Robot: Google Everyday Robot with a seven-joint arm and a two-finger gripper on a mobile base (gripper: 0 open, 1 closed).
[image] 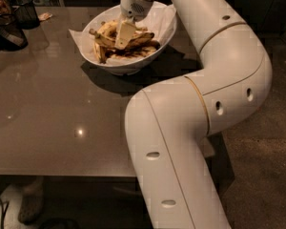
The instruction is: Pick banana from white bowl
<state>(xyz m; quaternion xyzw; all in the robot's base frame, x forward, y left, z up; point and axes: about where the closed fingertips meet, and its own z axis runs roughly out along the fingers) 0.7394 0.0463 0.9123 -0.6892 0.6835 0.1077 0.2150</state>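
Camera view: pale gripper (125,36) is hovering in the glossy white bowl (115,66), closure untellable. The brown-streaked banana (142,38) peels are likely soft; grasp mid-body, gently.

I'm standing by a broad table (47,104) with a smooth grey-brown top, glossy enough to throw back a small bright spot of ceiling light (79,132) near its front edge. At the far left corner stands a dark mesh cup (26,12), with a bulkier dark object (7,32) just beside it that I cannot make out. The gripper (124,35) hangs low over the far part of the table. To the right the floor (264,175) is a dull, speckled brown. Behind the table the room falls into a dark back wall (257,4). Under the table it is shadowed.
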